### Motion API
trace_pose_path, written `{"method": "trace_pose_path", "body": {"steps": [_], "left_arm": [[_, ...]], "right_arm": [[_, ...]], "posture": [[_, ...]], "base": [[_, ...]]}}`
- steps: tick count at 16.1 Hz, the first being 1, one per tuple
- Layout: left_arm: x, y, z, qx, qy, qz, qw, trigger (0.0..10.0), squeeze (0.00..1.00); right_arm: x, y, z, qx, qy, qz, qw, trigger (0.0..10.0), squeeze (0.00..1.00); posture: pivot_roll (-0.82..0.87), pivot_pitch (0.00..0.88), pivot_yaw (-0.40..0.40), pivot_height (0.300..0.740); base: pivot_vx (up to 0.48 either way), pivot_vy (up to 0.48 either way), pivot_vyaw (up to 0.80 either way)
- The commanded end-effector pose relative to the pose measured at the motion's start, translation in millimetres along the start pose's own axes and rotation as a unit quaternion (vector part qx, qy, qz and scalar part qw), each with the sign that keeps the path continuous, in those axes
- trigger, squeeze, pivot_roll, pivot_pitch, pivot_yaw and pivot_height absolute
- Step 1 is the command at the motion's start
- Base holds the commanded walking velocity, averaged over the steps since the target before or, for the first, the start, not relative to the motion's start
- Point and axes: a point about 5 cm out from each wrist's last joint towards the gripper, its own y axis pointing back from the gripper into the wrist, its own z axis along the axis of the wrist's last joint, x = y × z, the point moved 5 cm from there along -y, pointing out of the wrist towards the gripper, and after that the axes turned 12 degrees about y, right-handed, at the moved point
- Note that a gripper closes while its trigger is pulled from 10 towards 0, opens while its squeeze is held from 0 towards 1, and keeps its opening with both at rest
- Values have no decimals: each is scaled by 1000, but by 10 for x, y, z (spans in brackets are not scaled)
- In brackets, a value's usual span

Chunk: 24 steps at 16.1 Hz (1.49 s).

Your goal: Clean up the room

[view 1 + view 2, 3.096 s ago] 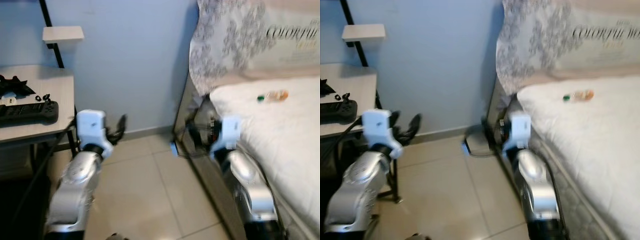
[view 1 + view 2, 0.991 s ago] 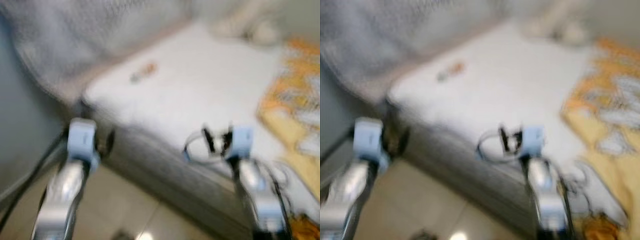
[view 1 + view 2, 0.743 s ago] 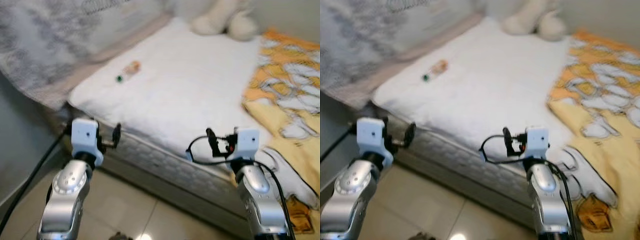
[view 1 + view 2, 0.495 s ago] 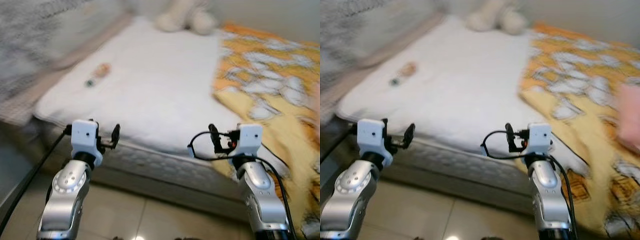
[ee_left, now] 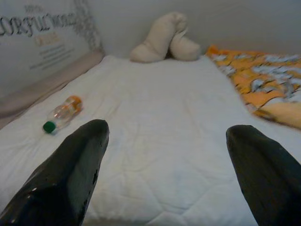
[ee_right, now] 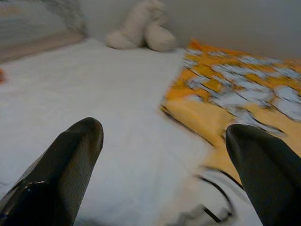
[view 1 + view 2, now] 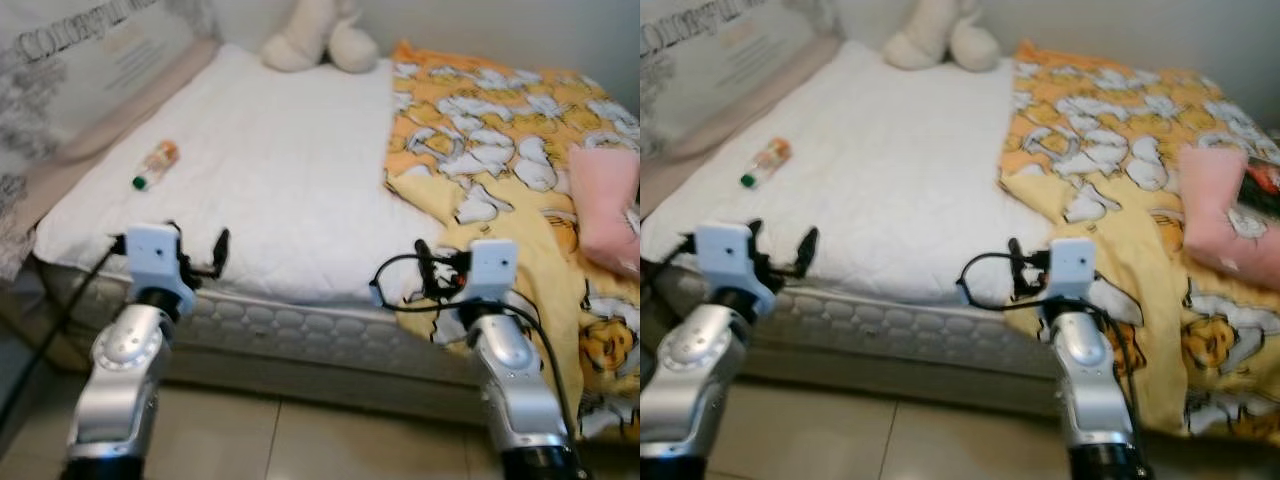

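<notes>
1. A printed headboard panel [image 7: 70, 60] stands along the left end of the bed [image 7: 280, 190], carrying grey patterning and lettering.
2. A small plastic bottle [image 7: 155, 165] lies on its side on the white mattress cover, near the headboard end. It is clear, with an orange label and a green cap, and the cap end points toward the near edge of the bed.
3. The left gripper [image 5: 164, 155] is raised before the near edge of the mattress. Its two black fingers [image 5: 70, 174] stand wide apart and hold nothing. The bottle lies beyond it on the mattress and to its left, well apart from it.
4. A cream plush toy [image 7: 315, 40] sits at the far edge of the bed against the wall, beyond the white cover.
5. The right gripper [image 6: 164, 165] is raised at the near edge of the bed, close to where the white cover meets the blanket. Its fingers are also spread wide and empty, and a black cable [image 7: 395, 285] loops beside its wrist. The bottle is far off to its left.
6. An orange and yellow cartoon-print blanket [image 7: 500, 130] covers the right part of the bed and hangs over the near edge.
7. A pink pillow [image 7: 1220, 215] rests on the blanket at the far right.
</notes>
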Motion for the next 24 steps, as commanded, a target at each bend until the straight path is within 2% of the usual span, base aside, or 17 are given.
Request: {"method": "trace_pose_path", "body": {"steps": [1, 7, 16, 20, 21, 22, 24], "left_arm": [[-29, -25, -6, 2, -1, -6, 1000, 10000, 0], [-1, -65, 17, -1, 1, -5, 1000, 10000, 0], [61, -137, 68, -3, -7, -2, 1000, 10000, 0], [29, -152, 73, -7, -8, -14, 1000, 10000, 0], [-81, -147, 67, -5, -18, -38, 999, 10000, 0], [-116, -148, 48, -1, -16, -45, 999, 10000, 0], [-79, -167, -27, 15, -28, -32, 999, 10000, 0]], "right_arm": [[-50, -9, 20, -4, -1, -4, 1000, 10000, 0], [-34, -45, 16, -3, -4, 2, 1000, 10000, 0], [-18, -56, -14, 3, -8, 5, 1000, 10000, 0], [0, -54, -29, 4, -9, 8, 1000, 10000, 0], [7, -55, -39, 5, -8, 9, 1000, 10000, 0], [13, -59, -45, 6, -8, 11, 1000, 10000, 0], [35, -67, -50, 6, -8, 14, 1000, 10000, 0]], "posture": [[-44, 0, -14, 740], [-43, 0, -16, 740], [-46, 0, -11, 740], [-47, 0, -7, 740], [-47, 0, -7, 740], [-47, 0, -7, 740], [-45, 0, -8, 740]], "base": [[311, 364, 0], [273, 395, 0], [0, 471, 0], [0, 480, 0], [0, 0, 0], [0, 0, 0], [472, 0, 0]]}}
